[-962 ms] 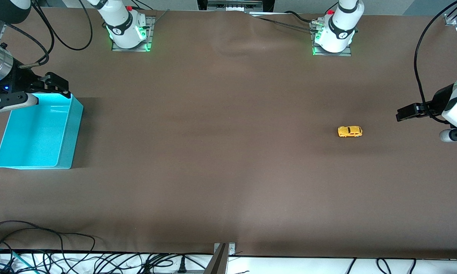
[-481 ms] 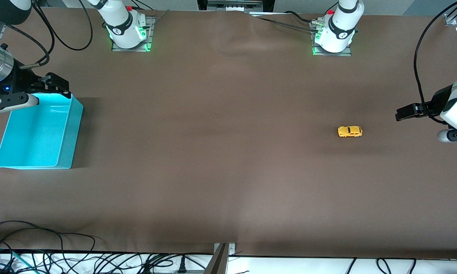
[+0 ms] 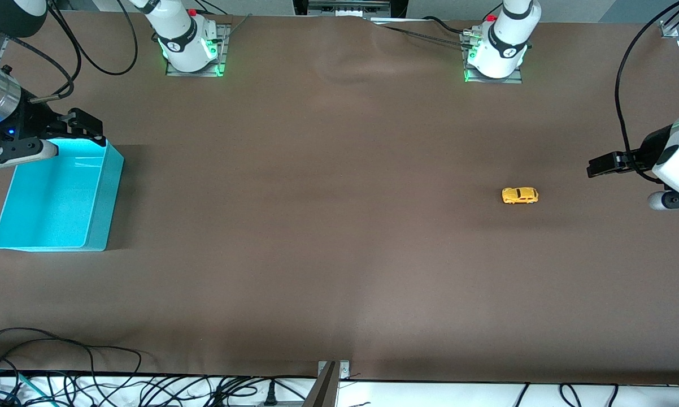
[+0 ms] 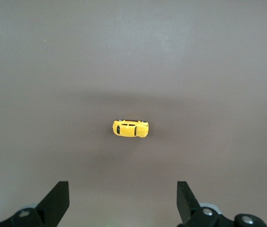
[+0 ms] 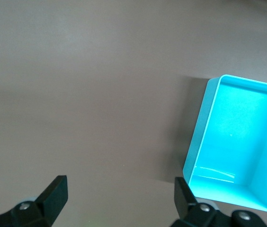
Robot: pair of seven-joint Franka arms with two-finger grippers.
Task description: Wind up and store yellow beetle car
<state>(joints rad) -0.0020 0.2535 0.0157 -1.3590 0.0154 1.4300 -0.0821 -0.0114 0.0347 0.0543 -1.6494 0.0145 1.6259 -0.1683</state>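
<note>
Front view: yellow beetle car (image 3: pixel 520 195) sits alone on the desk (image 3: pixel 339 237) toward the left arm's end, turquoise bin (image 3: pixel 57 198) well apart. Left tool (image 4: pixel 123 203) hangs over bare desk near the car, jaws wide, empty. Right tool (image 5: pixel 119 201) waits spread by the bin. Advice: centre over the car, descend square, pinch its sides.

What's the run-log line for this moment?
yellow beetle car: on table, untouched | turquoise bin: empty | left gripper: open, above table near car | right gripper: open, by bin
</note>
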